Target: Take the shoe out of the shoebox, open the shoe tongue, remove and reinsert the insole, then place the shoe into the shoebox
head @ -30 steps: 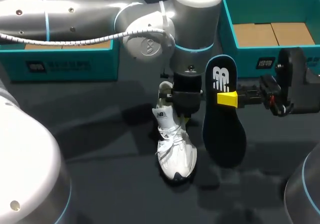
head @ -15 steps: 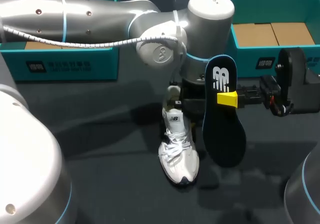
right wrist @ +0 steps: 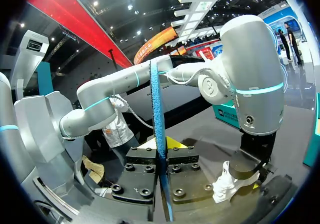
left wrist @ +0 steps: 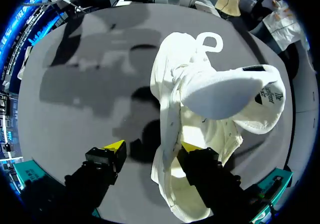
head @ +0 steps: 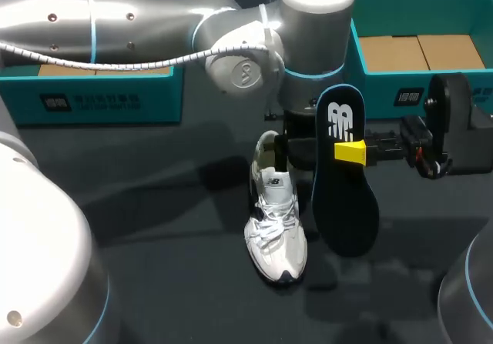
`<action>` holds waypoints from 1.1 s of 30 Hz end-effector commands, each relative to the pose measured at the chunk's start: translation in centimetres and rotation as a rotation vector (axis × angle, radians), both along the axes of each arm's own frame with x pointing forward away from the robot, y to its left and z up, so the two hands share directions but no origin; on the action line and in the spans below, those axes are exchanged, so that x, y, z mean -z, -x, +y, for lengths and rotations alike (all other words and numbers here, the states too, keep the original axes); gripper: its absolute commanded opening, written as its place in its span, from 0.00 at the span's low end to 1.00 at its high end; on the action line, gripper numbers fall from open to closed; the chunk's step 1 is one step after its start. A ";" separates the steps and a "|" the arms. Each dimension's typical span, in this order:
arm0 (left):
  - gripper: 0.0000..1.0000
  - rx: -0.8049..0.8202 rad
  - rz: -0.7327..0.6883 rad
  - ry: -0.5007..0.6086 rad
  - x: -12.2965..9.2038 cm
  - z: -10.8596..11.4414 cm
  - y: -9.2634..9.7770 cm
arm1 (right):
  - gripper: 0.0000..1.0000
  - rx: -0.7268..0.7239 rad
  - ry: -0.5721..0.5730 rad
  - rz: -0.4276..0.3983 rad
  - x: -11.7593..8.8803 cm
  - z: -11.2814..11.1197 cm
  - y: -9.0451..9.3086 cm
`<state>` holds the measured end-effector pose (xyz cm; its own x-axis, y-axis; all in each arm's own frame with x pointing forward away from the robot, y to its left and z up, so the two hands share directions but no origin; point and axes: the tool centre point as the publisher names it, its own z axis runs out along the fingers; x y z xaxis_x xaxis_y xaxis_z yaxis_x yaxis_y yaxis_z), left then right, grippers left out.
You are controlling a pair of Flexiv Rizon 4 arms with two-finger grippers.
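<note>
A white shoe (head: 276,225) stands upright on the dark table, toe toward me. In the left wrist view its tongue (left wrist: 225,96) is lifted over the opening of the shoe (left wrist: 172,88). My left gripper (head: 285,150) hangs over the heel and is open (left wrist: 152,148). One finger sits over the shoe's opening, and the other is outside, clear of its side wall. My right gripper (head: 350,152) is shut on the dark blue insole (head: 344,182), holding it upright just right of the shoe. The insole (right wrist: 158,103) shows edge-on between the right gripper's (right wrist: 161,151) pads.
A teal shoebox (head: 422,9) lined with cardboard stands at the back right. A second teal box (head: 100,94) is at the back left, behind my left arm (head: 154,21). Bare table (head: 154,213) lies left of the shoe and in front of it.
The shoe was shifted a little to the right and straightened. My left gripper then opened, let go of the shoe and rose slightly. The right arm and insole have not moved.
</note>
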<state>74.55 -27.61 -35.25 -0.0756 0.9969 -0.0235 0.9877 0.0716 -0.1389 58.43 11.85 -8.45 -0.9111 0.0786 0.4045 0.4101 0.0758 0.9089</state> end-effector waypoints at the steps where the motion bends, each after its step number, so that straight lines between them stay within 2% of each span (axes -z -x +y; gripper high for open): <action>1: 1.00 0.017 -0.011 0.280 -5.7 3.5 -0.2 | 0.00 0.006 0.002 0.001 0.0 0.0 0.3; 2: 1.00 0.027 0.014 0.393 -7.0 4.0 -0.5 | 0.00 0.006 0.002 0.001 0.0 0.0 0.3; 16: 1.00 0.027 0.014 0.393 -7.0 4.0 -0.5 | 0.00 0.006 0.002 0.001 0.0 0.0 0.3; 22: 1.00 -0.014 -0.035 0.613 -8.8 2.9 -0.9 | 0.00 0.006 0.002 0.001 0.0 0.0 0.3; 25: 1.00 -0.063 -0.121 0.745 -10.8 2.0 -0.8 | 0.00 0.006 0.002 0.001 0.0 0.0 0.3; 26: 1.00 -0.079 -0.152 0.820 -11.6 1.8 -0.7 | 0.00 0.006 0.002 0.001 0.0 0.0 0.3; 28: 1.00 -0.115 -0.164 0.914 -13.5 1.4 -0.8 | 0.00 0.006 0.002 0.001 0.0 0.0 0.3; 33: 1.00 -0.115 -0.164 0.914 -13.5 1.4 -0.8 | 0.00 0.006 0.002 0.001 0.0 0.0 0.3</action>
